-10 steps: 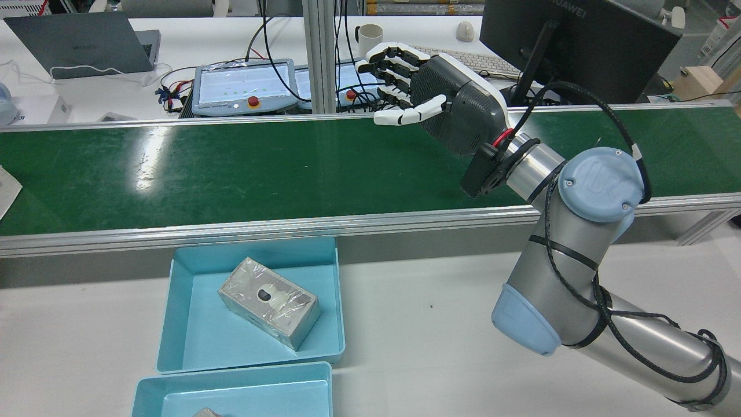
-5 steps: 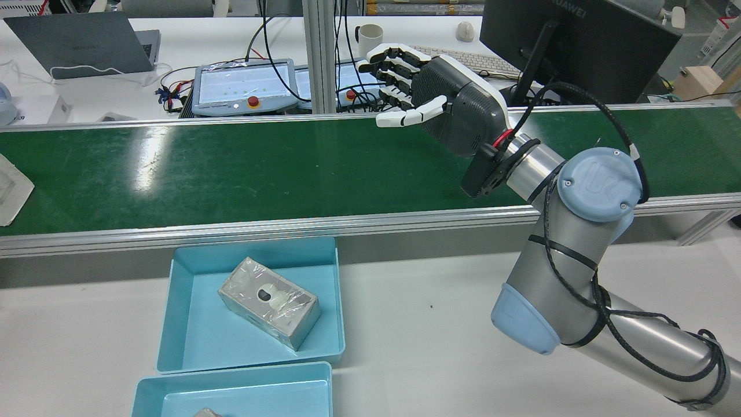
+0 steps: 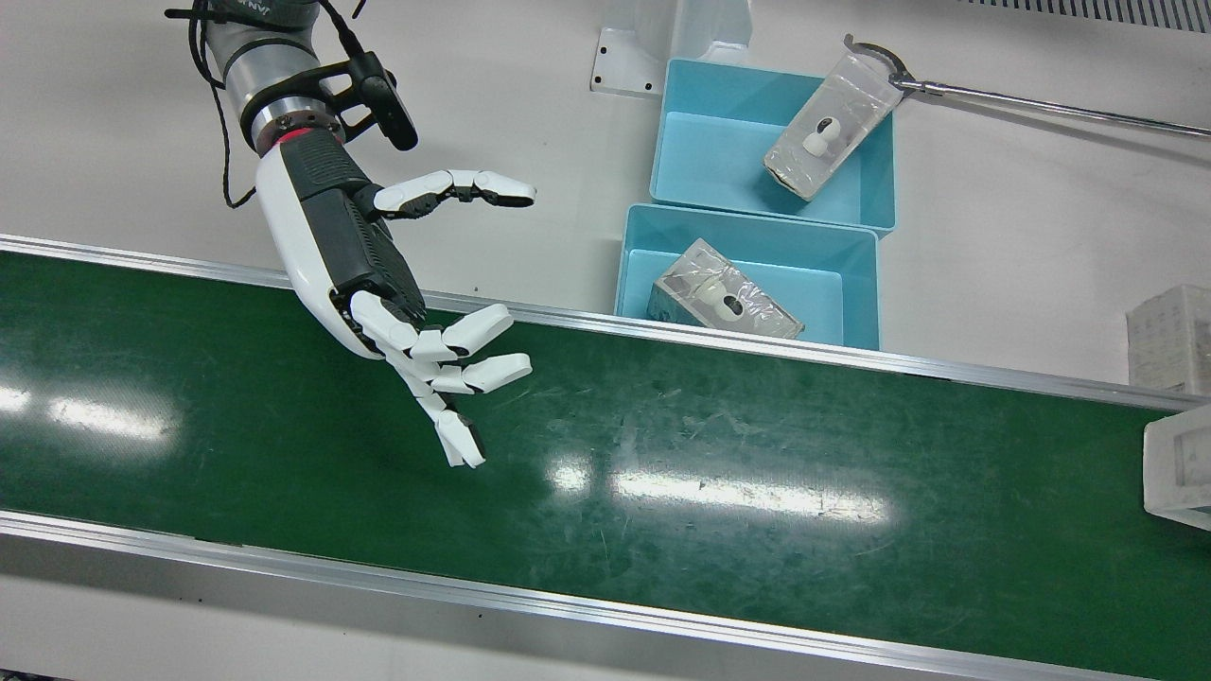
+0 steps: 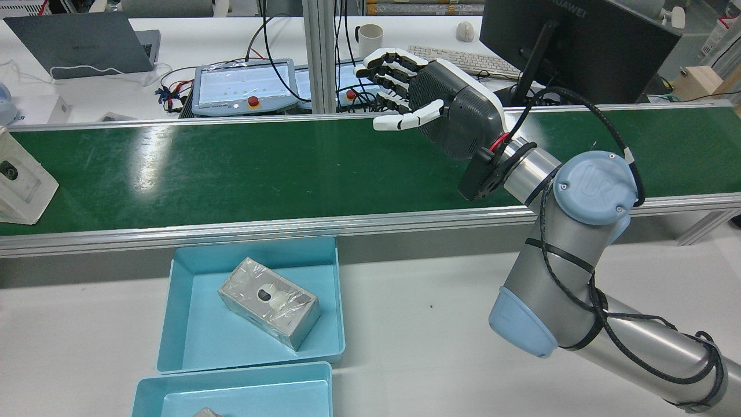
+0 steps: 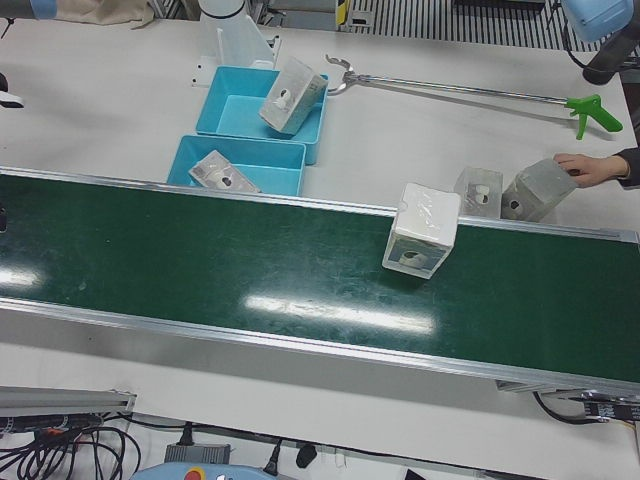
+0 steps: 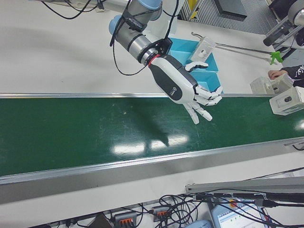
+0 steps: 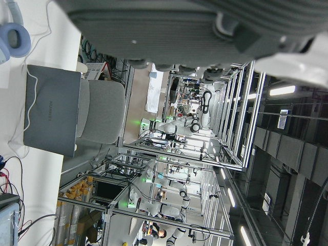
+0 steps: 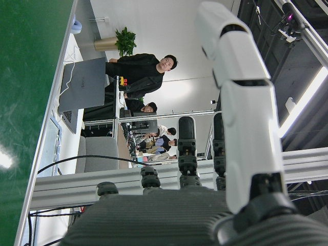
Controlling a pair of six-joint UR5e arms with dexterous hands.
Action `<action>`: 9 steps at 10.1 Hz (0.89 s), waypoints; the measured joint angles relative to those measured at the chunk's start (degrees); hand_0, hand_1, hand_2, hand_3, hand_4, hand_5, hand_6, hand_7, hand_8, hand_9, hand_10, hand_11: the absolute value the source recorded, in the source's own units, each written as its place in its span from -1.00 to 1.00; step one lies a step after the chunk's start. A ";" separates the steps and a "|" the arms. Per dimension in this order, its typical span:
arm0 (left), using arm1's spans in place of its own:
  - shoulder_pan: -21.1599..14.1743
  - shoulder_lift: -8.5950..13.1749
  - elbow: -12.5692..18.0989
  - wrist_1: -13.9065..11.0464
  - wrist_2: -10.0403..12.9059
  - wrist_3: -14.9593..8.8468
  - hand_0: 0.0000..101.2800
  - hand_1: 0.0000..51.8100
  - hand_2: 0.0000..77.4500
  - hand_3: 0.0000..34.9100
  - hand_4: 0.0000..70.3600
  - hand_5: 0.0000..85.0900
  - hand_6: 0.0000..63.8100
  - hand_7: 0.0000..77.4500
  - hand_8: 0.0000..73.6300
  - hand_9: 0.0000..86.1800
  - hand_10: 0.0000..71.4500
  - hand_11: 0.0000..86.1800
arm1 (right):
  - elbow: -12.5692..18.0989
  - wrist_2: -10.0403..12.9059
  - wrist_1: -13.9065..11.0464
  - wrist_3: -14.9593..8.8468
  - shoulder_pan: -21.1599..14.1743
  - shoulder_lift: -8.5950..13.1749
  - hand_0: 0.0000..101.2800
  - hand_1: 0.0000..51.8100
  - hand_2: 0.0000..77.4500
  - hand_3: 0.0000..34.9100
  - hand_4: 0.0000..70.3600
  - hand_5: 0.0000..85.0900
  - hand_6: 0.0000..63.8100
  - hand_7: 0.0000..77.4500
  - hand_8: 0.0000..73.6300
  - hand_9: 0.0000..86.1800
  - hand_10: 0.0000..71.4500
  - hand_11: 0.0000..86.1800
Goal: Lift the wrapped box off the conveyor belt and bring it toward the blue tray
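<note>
Little shows of the left robot hand (image 7: 195, 20): only a strip of dark palm at the edge of its own camera, so I cannot tell whether it is spread or clenched. The wrapped box (image 5: 422, 232) stands tilted on the green conveyor belt (image 5: 200, 260). It is whole in the left-front view but cut off by the frame edge in the front and rear views. The right robot hand (image 3: 378, 284) hangs over the belt, released, with fingers spread and nothing in it, well apart from that box. Two blue trays sit side by side on the tabletop (image 5: 120, 100), the near tray (image 3: 851, 284) just beside the belt rail and the far tray (image 3: 866, 180) touching it behind. Each holds one wrapped package: one package (image 3: 724, 303) lies flat in the near tray, the other package (image 3: 833, 123) leans up against the far tray's rim. The claw of a long reacher tool (image 5: 590, 110) is at its top end, though whether it grips is unclear. Two more packages (image 5: 478, 190) sit on the tabletop just beyond the belt, a person's hand (image 5: 590, 168) touching one, making five wrapped boxes in all
</note>
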 joint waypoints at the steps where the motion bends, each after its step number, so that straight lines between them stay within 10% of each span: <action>1: 0.00 0.00 0.00 0.00 0.00 0.00 -1.00 -1.00 -0.99 -1.00 -1.00 -0.97 -1.00 -1.00 -1.00 -1.00 -1.00 -1.00 | 0.03 0.00 0.00 0.03 0.00 0.02 0.02 -0.28 -0.45 0.09 -0.49 -0.10 -0.73 -0.21 -0.93 -0.80 -1.00 -0.97; 9: 0.00 0.00 0.00 0.00 0.00 0.00 -1.00 -1.00 -0.99 -1.00 -1.00 -0.97 -1.00 -1.00 -1.00 -1.00 -1.00 -1.00 | 0.55 -0.26 -0.11 -0.02 1.39 -0.12 0.03 -0.26 -0.45 0.09 -0.46 -0.10 -0.73 -0.21 -0.93 -0.78 -1.00 -0.97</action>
